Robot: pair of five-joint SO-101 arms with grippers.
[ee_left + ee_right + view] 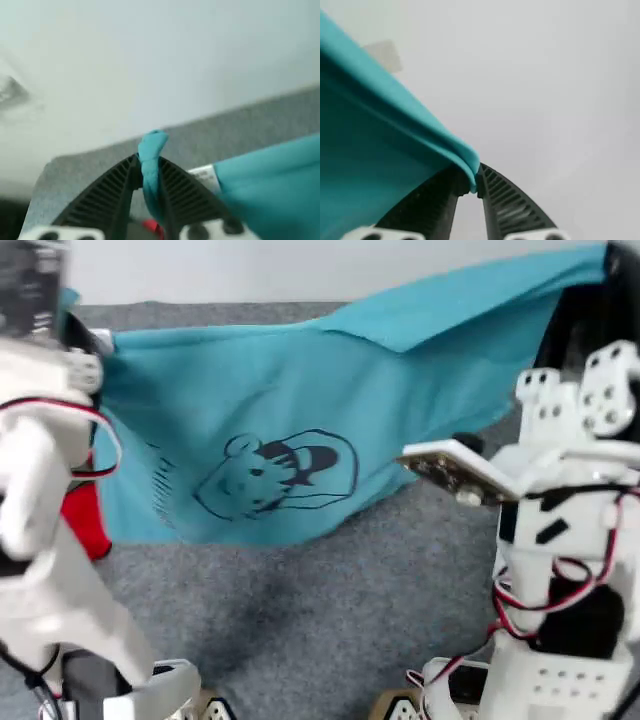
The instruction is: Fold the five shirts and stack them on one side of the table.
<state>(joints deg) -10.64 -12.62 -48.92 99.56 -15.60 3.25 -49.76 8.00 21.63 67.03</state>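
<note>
We hold the teal shirt (300,390) stretched over the grey worktop (330,620), left end effector (150,170) and right end effector (475,182) each clenched on its edge. Lettering beside its black cartoon print (280,475) is illegible.

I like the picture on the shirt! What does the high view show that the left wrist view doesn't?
The high view's extras: the cartoon drawing on the teal shirt, which is held spread out, and the right arm. The left wrist view's extras: the left gripper pinching a bunched corner of the shirt, and a white label beside it. Shared: the teal shirt and the grey table.
</note>
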